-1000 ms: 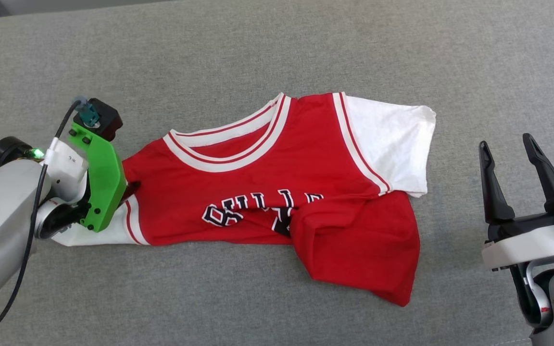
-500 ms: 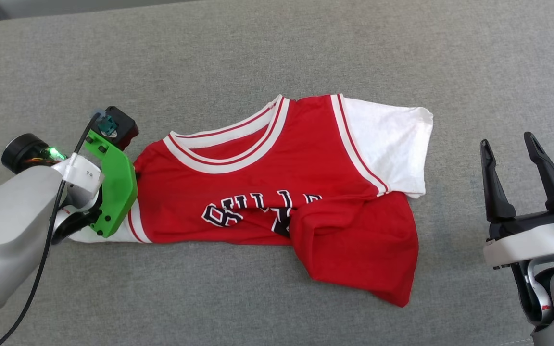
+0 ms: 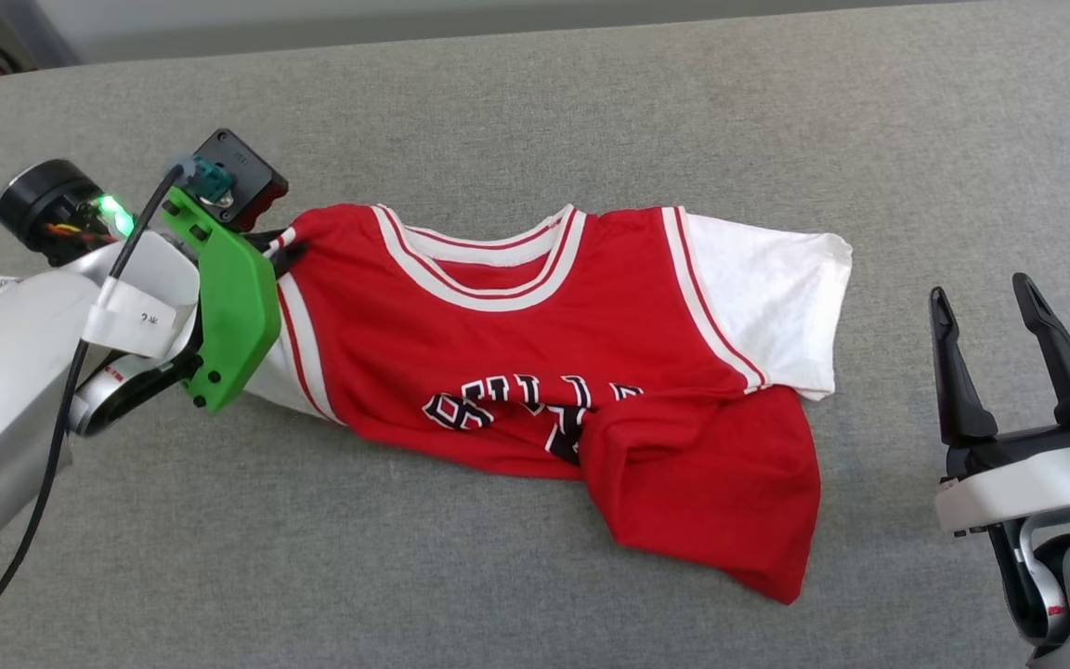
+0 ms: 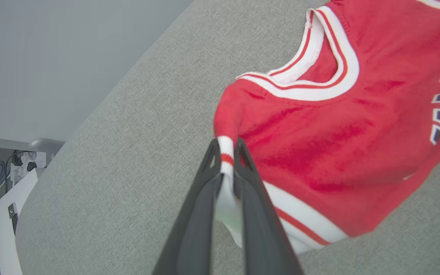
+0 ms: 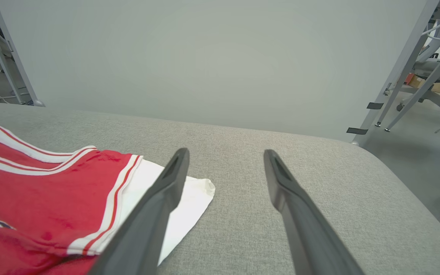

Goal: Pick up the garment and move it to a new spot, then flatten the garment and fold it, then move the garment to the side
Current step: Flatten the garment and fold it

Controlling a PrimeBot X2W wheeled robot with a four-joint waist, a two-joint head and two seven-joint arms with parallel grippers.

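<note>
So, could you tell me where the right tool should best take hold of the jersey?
Pinch the jersey by its white sleeve, coming in from the right: it lies flat, nearest the open right tool, opposite the shoulder the left tool holds.

light: bright, even, diffuse | shadows: faint, soft | glare: none | wrist views: wide-angle edge bending

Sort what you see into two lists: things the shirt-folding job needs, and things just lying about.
Job: garment, left gripper pinching its sleeve trim, open right gripper, grey surface.
Lying about: wall sockets, chair base, metal frame legs.
</note>
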